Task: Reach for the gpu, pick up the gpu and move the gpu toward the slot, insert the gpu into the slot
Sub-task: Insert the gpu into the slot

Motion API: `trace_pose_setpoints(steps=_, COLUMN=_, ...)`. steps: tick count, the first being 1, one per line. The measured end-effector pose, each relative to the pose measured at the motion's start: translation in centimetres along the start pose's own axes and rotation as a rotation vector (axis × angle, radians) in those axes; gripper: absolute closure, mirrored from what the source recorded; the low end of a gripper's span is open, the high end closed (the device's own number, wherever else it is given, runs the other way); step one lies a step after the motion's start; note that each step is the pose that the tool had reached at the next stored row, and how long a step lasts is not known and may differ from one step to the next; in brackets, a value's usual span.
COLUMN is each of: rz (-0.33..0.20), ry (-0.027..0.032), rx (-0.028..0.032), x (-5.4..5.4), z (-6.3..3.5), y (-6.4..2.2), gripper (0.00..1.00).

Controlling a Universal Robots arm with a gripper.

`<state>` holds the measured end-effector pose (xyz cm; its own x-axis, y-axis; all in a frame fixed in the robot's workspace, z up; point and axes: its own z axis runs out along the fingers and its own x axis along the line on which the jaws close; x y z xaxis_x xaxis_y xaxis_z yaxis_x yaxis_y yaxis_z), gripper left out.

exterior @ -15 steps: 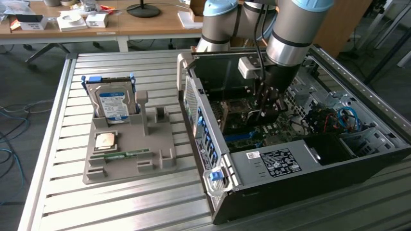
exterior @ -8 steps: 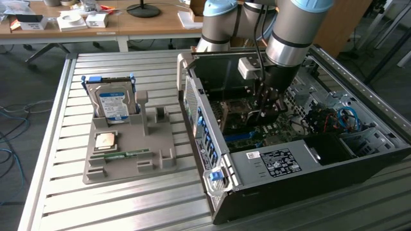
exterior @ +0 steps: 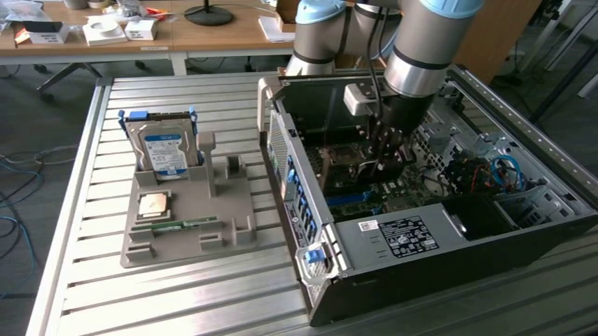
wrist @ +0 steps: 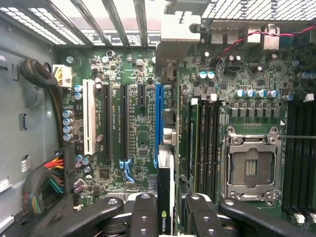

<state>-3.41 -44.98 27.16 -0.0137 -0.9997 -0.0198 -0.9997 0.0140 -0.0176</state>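
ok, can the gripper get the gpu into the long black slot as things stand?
Probably yes. The gripper is shut on the gpu, edge-on above the motherboard; the slot lies bare, no cable or card across it. The gpu hangs nearer the blue strip, though.

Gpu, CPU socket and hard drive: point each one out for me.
gpu (wrist: 164, 197): wrist view, dark face above the logo.
CPU socket (wrist: 251, 168): wrist view, its centre.
hard drive (exterior: 167, 150): exterior view, its blue label.

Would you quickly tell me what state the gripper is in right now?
Gripper: closed on the gpu, holding it edge-on above the motherboard.
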Motion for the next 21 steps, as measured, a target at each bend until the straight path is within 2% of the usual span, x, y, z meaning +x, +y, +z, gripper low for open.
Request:
trace_pose_setpoints(steps=5, rz=0.0, ry=0.0, rx=0.0011, x=0.0, z=-0.01, y=0.43, gripper=0.73)
trace_pose_setpoints(steps=21, rz=0.0, ry=0.0, rx=0.0013, x=0.6, z=-0.02, y=0.59, gripper=0.73)
